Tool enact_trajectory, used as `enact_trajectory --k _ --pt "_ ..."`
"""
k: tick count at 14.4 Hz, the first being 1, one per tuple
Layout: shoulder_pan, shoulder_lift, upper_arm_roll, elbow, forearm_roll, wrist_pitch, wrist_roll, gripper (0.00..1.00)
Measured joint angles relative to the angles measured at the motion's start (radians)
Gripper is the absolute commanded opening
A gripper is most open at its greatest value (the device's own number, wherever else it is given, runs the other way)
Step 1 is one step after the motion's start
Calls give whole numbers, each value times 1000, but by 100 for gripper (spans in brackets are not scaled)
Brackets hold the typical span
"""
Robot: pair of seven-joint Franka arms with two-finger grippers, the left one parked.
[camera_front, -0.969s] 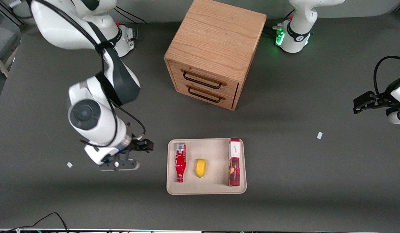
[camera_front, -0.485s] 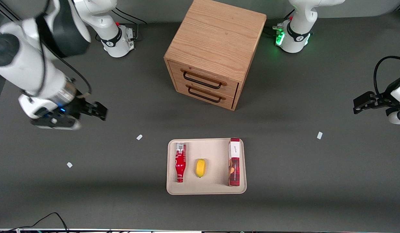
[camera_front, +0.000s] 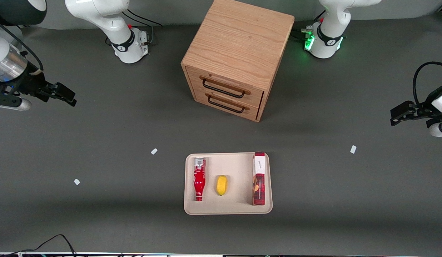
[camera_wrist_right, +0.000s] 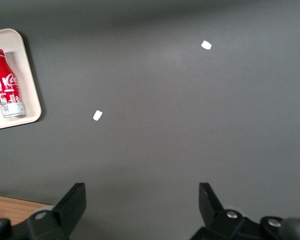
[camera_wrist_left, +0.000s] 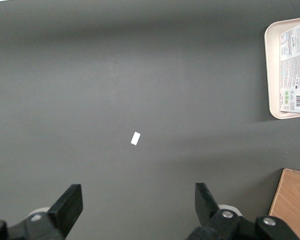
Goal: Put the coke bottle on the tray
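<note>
End effector (camera_front: pixel 65 96) hangs at the working arm's end of the worktop (camera_front: pixel 99 214), up off the surface, well apart from the tray, farther from the front camera than it. Wrist view shows its two fingers (camera_wrist_right: pixel 72 202) spread wide, nothing between them, only bare grey surface below. Two small white scraps lie on the worktop between end effector and tray: one (camera_front: pixel 77 182) nearer the front camera, the other (camera_front: pixel 154 151) closer to the tray. Tray (camera_front: pixel 238 210) sits mid-worktop, in front of the wooden cabinet (camera_front: pixel 238 53) with its two drawers closed. Coke bottle (camera_front: pixel 199 178) lies flat on the tray, along the rim at the working arm's end, silver base toward the cabinet, red cap toward the front camera; white lettering faces up in the wrist view (camera_wrist_right: pixel 6 82). Just beside it, a small yellow fruit-like item (camera_front: pixel 221 185) lies in the tray's middle, not touching the bottle. Red-and-white box (camera_front: pixel 259 178) lies along the tray's rim at the parked arm's end. One more white scrap (camera_front: pixel 353 149) lies toward the parked arm's end.
</note>
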Motion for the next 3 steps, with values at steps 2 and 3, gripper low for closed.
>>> enact_trajectory --k 2,3 --pt "0 -4 2 2 1 1 0 100" --pt "0 -4 3 3 1 2 0 100"
